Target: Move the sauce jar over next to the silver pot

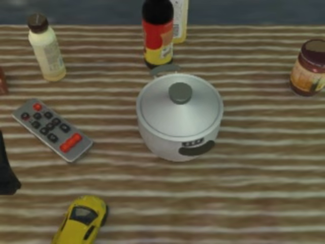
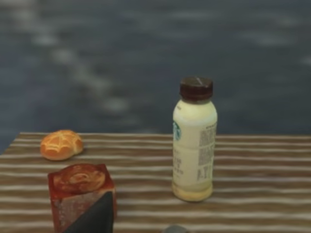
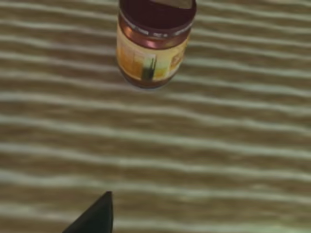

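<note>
Sauce jar (image 1: 307, 68) upright, far from silver pot (image 1: 180, 116)

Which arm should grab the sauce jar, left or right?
Right, most likely. The sauce jar stands at the table's right edge, apart from the silver pot, and shows at the top of the right wrist view. The left wrist view faces the cream bottle on the far left.

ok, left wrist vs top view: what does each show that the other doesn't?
Left wrist only: a bread roll and a reddish-brown block, whole, on the table.

Top only: silver pot, sauce jar at the table's right edge, apart from the pot, tall dark bottle, remote, yellow toy car.

Both: the cream bottle with brown cap, upright, and the striped table.
</note>
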